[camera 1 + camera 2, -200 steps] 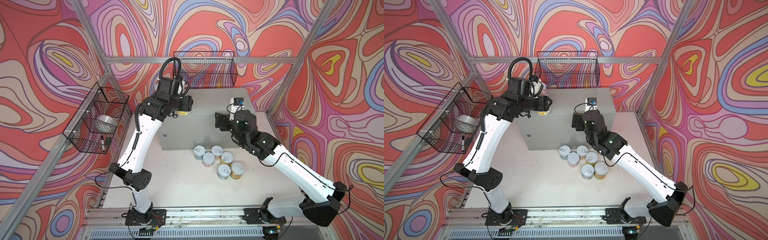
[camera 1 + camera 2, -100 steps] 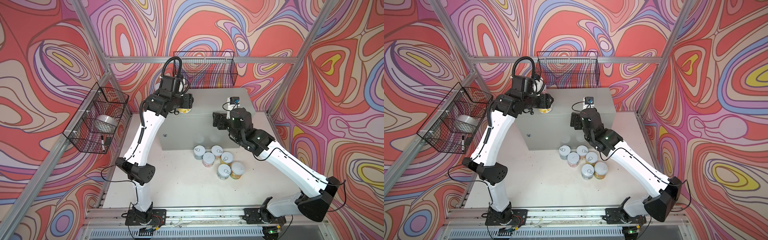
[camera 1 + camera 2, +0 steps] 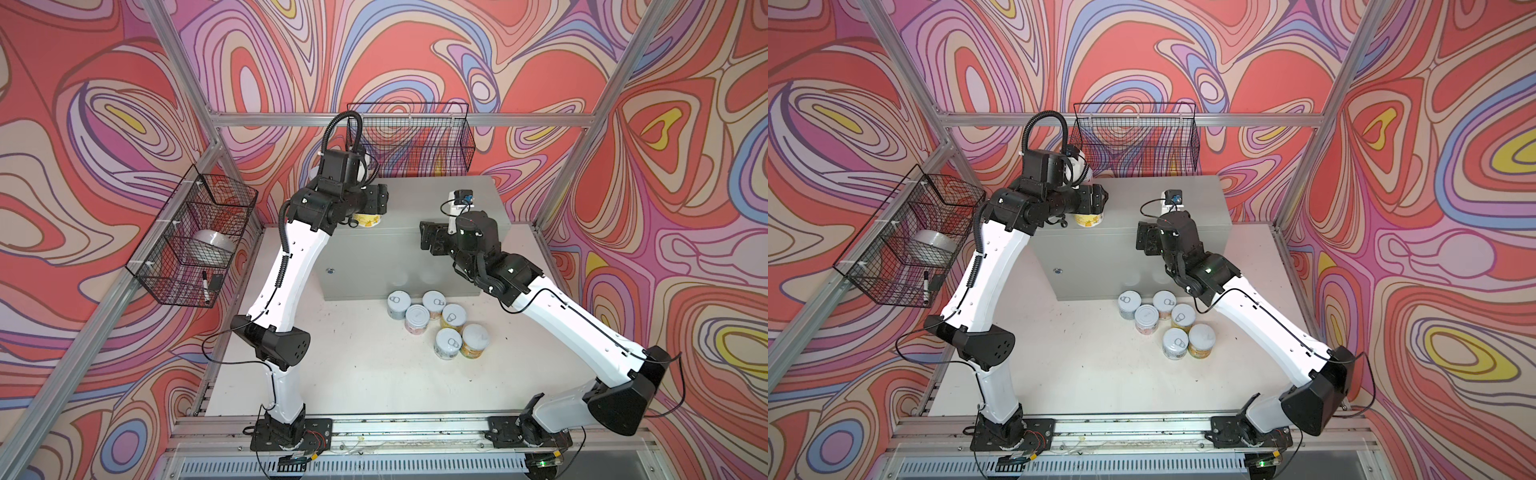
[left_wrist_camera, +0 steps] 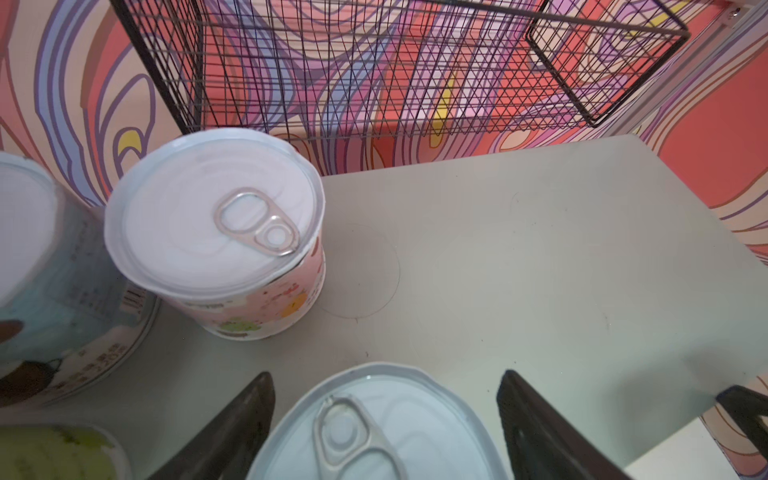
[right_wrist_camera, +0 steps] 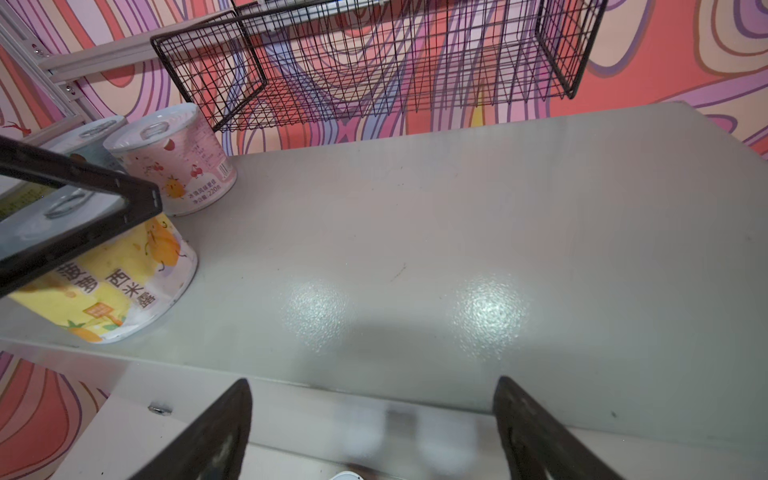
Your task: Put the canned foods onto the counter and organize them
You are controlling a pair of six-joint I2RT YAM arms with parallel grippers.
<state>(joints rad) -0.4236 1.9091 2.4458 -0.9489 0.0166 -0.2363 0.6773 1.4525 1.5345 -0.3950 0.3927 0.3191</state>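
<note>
- Swirling red, pink and purple walls (image 3: pixel 124 124) enclose a large pale grey rectangular metal table (image 3: pixel 436 212) standing on a low white table (image 3: pixel 353 365).
- Near the grey table's front edge, on its left side, the left tool (image 4: pixel 382 424) straddles a short yellow-labelled can (image 5: pixel 120 286) with a silver pull-tab lid; its jaws are parted, with a gap visible beside the lid.
- Just behind stand a pink-labelled can (image 4: pixel 216 216) and a blue-labelled can (image 4: pixel 50 266); a green-labelled can (image 4: pixel 54 453) shows only its edge.
- At the front edge, the right tool (image 5: pixel 372 384) hangs wide open, empty.
- On the white table, six pastel-labelled cans (image 3: pixel 417 318) cluster just in front of the grey table.
</note>
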